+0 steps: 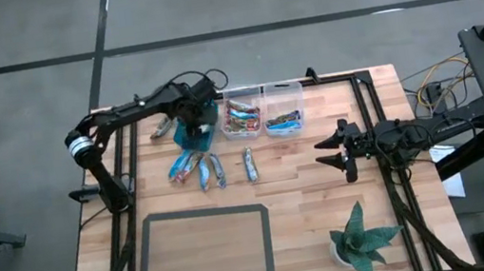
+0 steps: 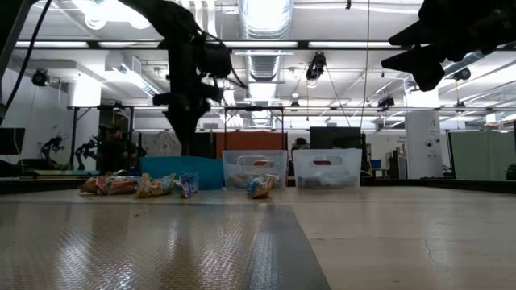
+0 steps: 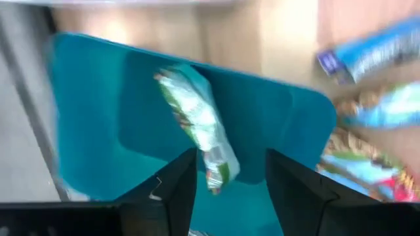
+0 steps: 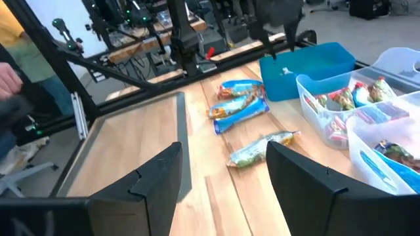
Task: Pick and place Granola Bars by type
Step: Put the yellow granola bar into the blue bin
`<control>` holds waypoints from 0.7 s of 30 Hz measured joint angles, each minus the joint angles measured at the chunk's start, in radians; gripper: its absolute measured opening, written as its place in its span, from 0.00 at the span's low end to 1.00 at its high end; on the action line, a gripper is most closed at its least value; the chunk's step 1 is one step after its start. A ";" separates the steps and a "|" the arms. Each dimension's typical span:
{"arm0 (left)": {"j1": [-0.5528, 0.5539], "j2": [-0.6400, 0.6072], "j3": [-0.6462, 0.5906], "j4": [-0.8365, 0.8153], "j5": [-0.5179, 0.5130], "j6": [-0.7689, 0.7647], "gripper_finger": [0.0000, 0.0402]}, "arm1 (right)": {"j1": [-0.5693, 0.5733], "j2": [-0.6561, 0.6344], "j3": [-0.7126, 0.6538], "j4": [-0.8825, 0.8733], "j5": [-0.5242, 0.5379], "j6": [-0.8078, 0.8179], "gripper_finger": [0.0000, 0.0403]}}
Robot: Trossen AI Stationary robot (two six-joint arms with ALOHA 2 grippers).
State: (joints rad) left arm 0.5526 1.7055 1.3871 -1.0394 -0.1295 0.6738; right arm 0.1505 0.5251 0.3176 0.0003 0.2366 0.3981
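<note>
A greenish-silver granola bar (image 3: 197,121) lies inside the teal bin (image 3: 98,118), which stands at the table's far left (image 1: 194,135). My left gripper (image 3: 230,190) hangs open above that bin (image 1: 190,122), pointing down, its fingers apart on either side of the bin's near wall. Several more bars, blue and multicoloured (image 1: 187,169), plus a greenish one (image 1: 249,163), lie flat on the wood in front of the bins. My right gripper (image 1: 336,152) waits open at the table's right, pointing level toward the bins (image 4: 223,177).
Two clear bins (image 1: 242,116) (image 1: 283,110) holding sorted bars stand right of the teal bin. A grey-framed mat (image 1: 207,256) lies at the near edge, and a small potted plant (image 1: 363,237) at the near right. Bare wood lies between the bars and the mat.
</note>
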 joint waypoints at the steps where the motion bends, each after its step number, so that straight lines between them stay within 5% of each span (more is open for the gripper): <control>1: 0.004 -0.007 0.015 0.003 0.001 -0.027 0.40 | 0.000 0.000 0.000 0.001 0.000 0.001 0.52; 12: 0.202 -0.062 0.017 0.067 0.015 -0.358 0.39 | 0.000 -0.001 0.000 0.003 0.001 0.033 0.52; 21: 0.340 -0.069 -0.066 0.089 0.042 -0.459 0.39 | 0.000 -0.001 0.000 0.000 -0.009 0.067 0.52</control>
State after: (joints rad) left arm 0.8929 1.6363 1.3215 -0.9502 -0.0875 0.2150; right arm 0.1502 0.5240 0.3176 0.0000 0.2271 0.4652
